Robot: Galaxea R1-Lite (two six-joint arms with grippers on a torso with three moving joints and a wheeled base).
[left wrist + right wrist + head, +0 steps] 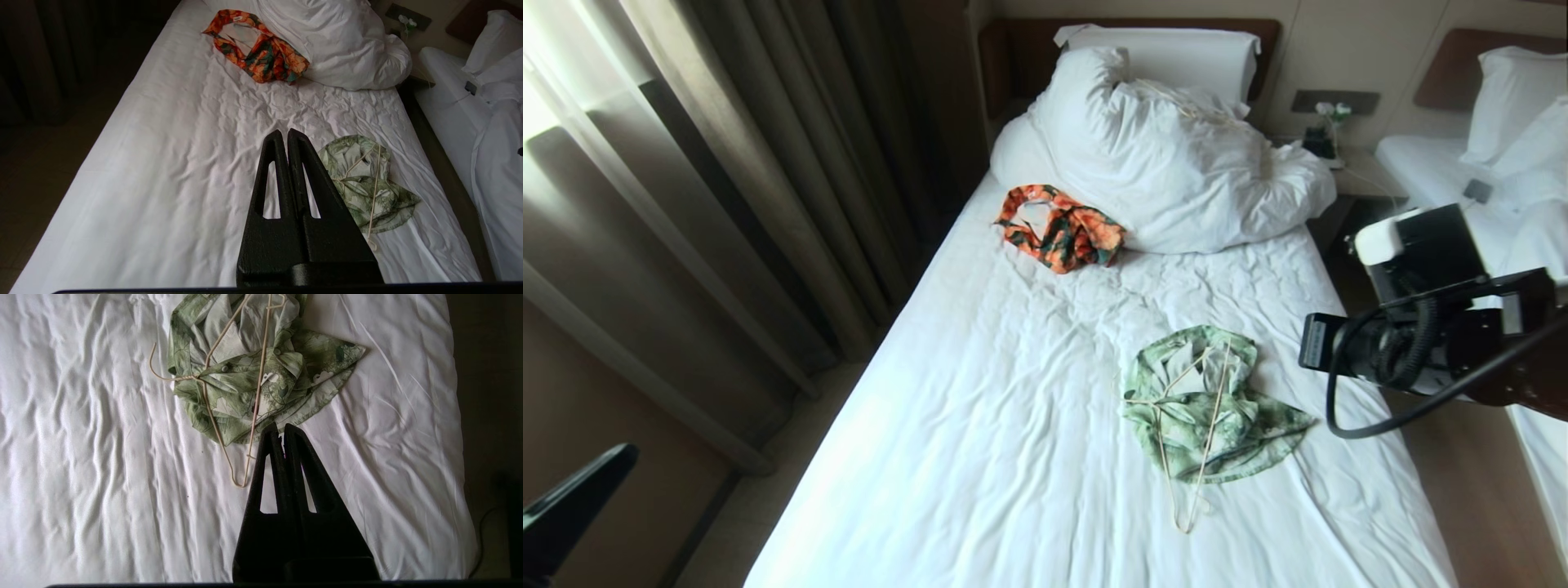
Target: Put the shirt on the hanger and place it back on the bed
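Shirt [1213, 404], light green floral short-sleeved button-up, lies crumpled on the wrinkled white sheet of the single bed [980, 425], toward its right edge. Thin cream-white wire hanger [1194, 445] lies on top of it, not threaded through, one end sticking out onto the sheet. Left hand [284, 132] hangs above the sheet, fingers pressed together, holding nothing. Right hand [278, 428] hangs above the shirt's edge, fingers together, empty. Orange and dark green patterned garment [1063, 229] sits just beside the bunched white duvet [1176, 163].
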